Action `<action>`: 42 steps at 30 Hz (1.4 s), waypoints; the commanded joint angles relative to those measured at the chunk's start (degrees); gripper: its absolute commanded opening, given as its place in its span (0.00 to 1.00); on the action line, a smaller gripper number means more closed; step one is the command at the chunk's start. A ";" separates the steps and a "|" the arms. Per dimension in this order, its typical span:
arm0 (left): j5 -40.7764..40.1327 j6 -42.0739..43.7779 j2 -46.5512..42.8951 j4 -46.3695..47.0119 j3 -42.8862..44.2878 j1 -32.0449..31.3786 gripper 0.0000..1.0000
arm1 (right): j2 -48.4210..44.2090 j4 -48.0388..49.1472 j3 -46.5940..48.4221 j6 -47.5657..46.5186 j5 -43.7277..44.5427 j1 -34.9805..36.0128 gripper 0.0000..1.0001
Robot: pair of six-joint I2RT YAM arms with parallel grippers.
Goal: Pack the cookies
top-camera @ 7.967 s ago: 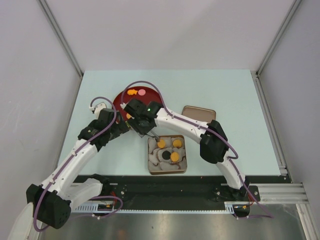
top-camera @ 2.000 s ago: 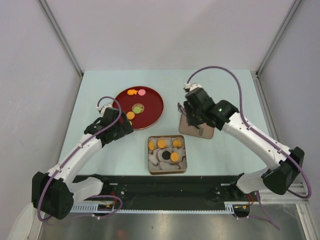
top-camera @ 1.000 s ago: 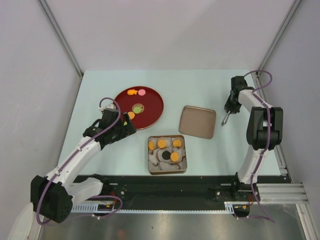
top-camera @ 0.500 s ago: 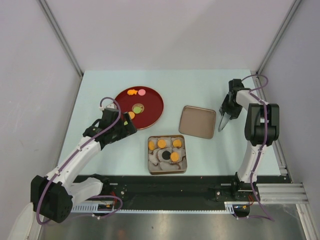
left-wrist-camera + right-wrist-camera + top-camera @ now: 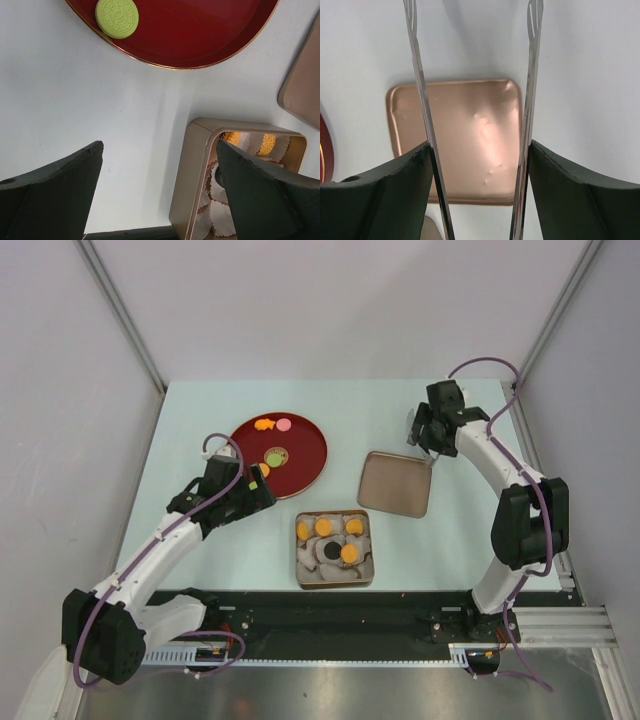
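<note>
While the overhead view is showing the table (image 5: pixel 200 410), red plate (image 5: pixel 305 445), lid (image 5: pixel 395 485) and tin (image 5: pixel 303 575) whole, the right wrist view is catching the right gripper (image 5: pixel 479 145) clasping spread tongs (image 5: pixel 422 100) above the lid. The left gripper (image 5: pixel 159 150) is hanging wide open. Round orange cookies (image 5: pixel 323 527) are sitting in the tin and on the plate; the left wrist view is revealing the embossed pattern on a green cookie (image 5: pixel 117 18).

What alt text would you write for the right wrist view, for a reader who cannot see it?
Metal tongs, held between the dark fingers of the right gripper, hang with their two thin blades spread apart above a copper-coloured tray lying flat on a pale table. A sliver of a red plate shows at the left edge.
</note>
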 commanded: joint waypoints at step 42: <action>0.96 0.86 0.64 1.03 -0.20 -0.25 1.00 | 8.37 1.09 -2.41 2.89 0.29 -13.58 1.00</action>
